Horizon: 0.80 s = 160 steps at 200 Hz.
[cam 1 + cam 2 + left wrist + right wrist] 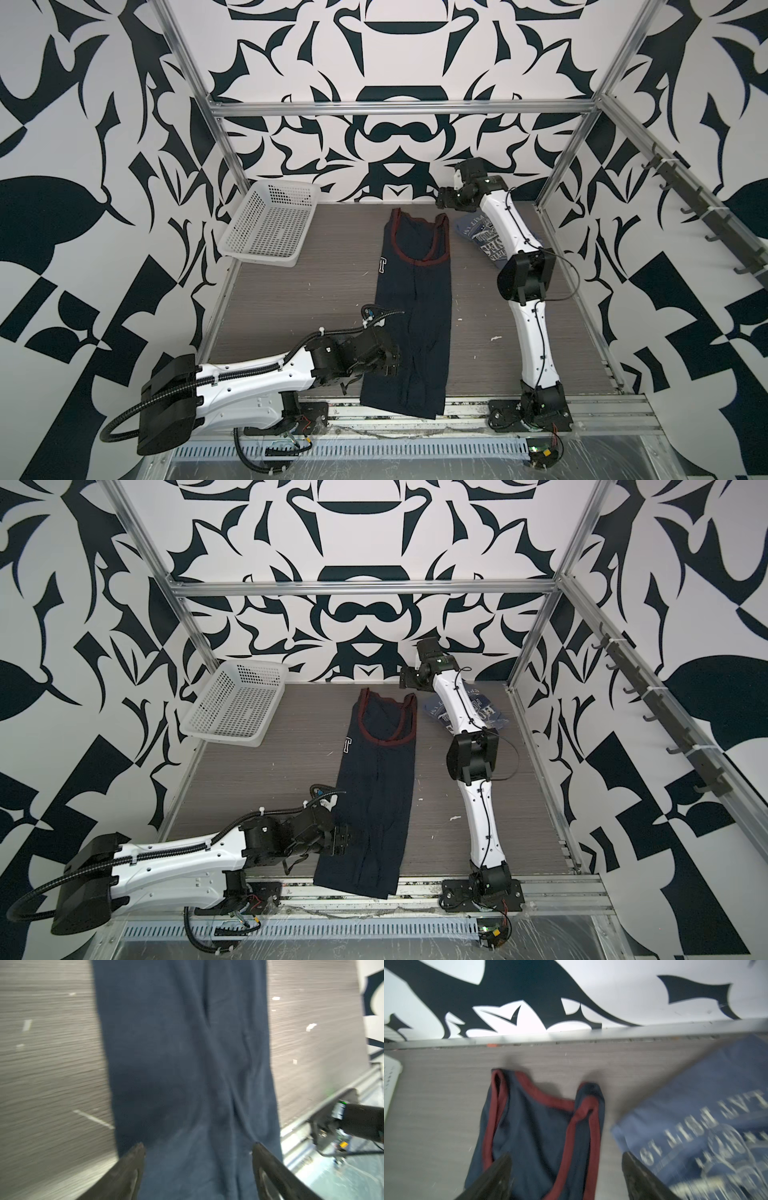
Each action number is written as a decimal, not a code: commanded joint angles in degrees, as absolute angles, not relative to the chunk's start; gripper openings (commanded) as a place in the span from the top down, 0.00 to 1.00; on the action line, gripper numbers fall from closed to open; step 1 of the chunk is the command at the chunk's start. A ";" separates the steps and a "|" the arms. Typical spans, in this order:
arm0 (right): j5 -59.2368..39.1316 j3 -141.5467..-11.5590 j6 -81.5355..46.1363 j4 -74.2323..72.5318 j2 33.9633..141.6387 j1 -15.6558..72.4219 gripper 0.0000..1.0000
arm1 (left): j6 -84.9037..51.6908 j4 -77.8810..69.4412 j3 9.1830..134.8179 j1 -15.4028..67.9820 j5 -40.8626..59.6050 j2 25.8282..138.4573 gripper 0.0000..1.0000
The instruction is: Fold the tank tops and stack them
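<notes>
Nearest is seen the navy tank top (187,1053), spread just ahead of the left gripper (199,1145), whose jaws are parted wide with nothing grasped. The top is laid out as a long narrow strip, seemingly folded lengthwise, so a crosswise fold is judged to be next. Its red-trimmed straps lie just below the right gripper (566,1154), which is likewise released and empty. The slate-blue tank top (695,1118) lies just beside that gripper, probably set aside for stacking.
</notes>
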<state>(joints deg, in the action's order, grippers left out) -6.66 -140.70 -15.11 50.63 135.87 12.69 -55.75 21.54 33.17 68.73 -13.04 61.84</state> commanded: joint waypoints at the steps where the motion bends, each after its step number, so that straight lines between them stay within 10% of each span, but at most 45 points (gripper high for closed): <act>1: -6.84 -124.95 -16.45 51.01 125.60 13.75 0.15 | -56.73 25.43 32.04 67.36 -13.61 61.73 0.16; 70: -7.08 -75.45 -22.96 33.11 102.43 24.43 0.23 | -55.38 17.04 30.88 64.14 -6.94 70.12 0.20; 160: -2.73 -84.74 -19.34 32.57 121.57 27.97 0.27 | -56.33 8.53 32.06 64.94 0.18 82.97 0.24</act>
